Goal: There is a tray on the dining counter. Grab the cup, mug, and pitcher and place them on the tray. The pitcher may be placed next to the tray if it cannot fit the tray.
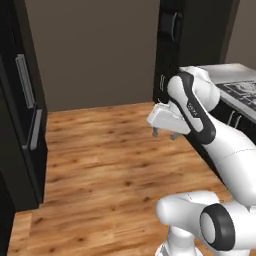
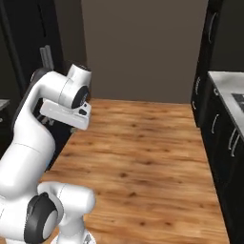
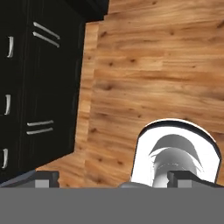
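Gripper: centre of the left base view, folded close to the arm, pointing down over the wooden floor; fingers apart, holding nothing. In the right base view the gripper sits at left centre beneath the white hand.

Kitchen counter: upper right corner of the left base view, marble top with a cooktop set in it. Tray, cup, mug and pitcher cannot be located.

Dark cabinets: left edge of the left base view, with pale handles.

Right base view, right edge: dark cabinet fronts under a pale top.
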### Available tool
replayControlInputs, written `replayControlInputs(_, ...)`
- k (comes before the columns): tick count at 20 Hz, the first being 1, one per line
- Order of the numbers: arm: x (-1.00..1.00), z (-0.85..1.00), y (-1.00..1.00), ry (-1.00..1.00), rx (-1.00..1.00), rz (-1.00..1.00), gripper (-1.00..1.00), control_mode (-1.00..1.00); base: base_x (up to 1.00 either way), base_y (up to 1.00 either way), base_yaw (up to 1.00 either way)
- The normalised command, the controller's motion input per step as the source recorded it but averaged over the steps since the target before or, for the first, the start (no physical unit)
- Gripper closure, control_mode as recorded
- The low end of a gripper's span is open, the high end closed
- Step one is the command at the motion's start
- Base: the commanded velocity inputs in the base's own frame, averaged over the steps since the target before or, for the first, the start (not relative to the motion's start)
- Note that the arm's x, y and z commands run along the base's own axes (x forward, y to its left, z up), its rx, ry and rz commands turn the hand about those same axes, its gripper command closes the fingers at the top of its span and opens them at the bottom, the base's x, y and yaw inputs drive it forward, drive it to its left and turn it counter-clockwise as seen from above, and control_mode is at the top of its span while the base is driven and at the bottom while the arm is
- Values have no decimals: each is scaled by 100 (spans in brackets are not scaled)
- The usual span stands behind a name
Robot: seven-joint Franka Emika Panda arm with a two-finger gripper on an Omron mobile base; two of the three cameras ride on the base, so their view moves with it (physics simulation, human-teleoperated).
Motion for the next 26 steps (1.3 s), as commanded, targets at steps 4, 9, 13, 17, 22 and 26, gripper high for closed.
replayControlInputs(4,0,0,0,0,0,0,-100,100,100,57,32)
replayControlInputs(9,0,0,0,0,0,0,-100,100,99,35,47)
replayControlInputs(13,0,0,0,0,0,0,-100,100,92,15,55)
replayControlInputs(17,0,0,0,0,0,0,-100,100,80,12,56)
replayControlInputs(22,0,0,0,0,0,0,-100,100,68,9,54)
replayControlInputs(26,0,0,0,0,0,0,-100,100,56,6,52)
